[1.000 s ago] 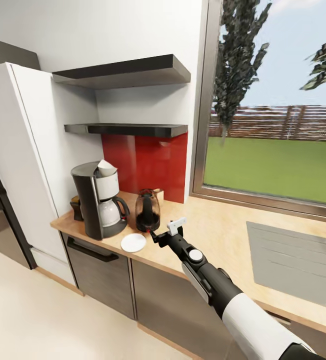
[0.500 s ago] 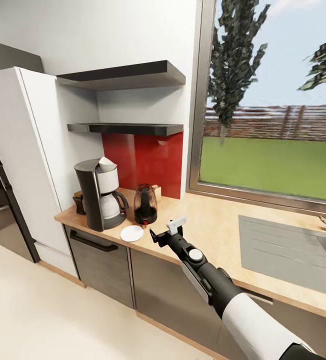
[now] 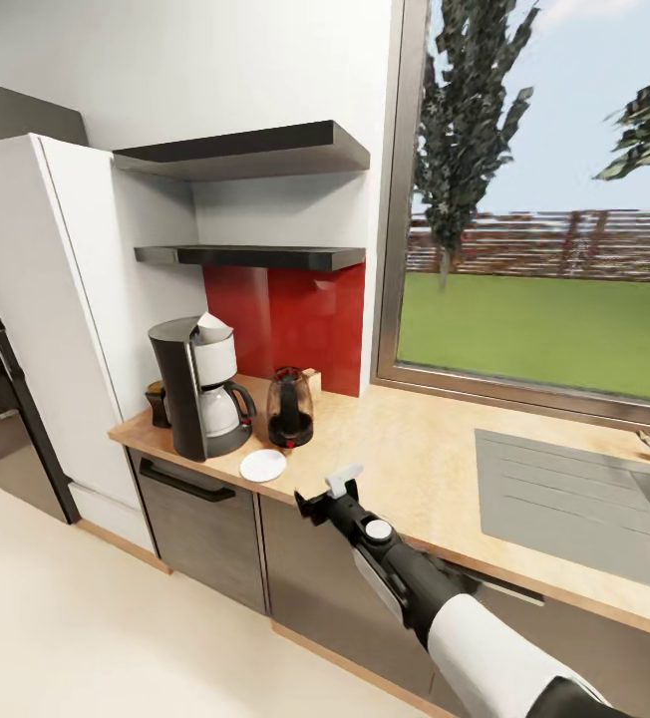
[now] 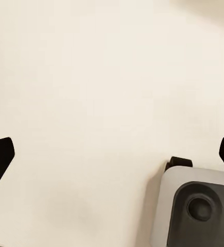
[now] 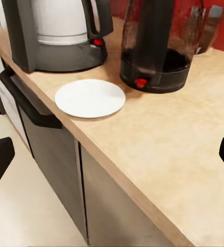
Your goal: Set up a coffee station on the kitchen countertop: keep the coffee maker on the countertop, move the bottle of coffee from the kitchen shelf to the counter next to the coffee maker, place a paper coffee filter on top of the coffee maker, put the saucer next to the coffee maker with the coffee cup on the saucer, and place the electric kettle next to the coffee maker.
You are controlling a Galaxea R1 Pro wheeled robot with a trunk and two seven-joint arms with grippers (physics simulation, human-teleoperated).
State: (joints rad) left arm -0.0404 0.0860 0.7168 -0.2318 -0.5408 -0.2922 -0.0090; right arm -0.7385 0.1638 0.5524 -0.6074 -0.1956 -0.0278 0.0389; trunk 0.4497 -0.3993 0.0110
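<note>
Both grippers' fingers spread w/ nothing between; bottle of coffee [image 3: 154,403] half-hidden behind coffee maker [image 3: 197,397].

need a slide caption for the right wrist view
Empty white saucer on the wooden countertop, in front of the coffee maker and dark kettle.

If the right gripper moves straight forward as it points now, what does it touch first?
Probably the kitchen countertop near the saucer; the electric kettle stands behind. Depth is unclear.
</note>
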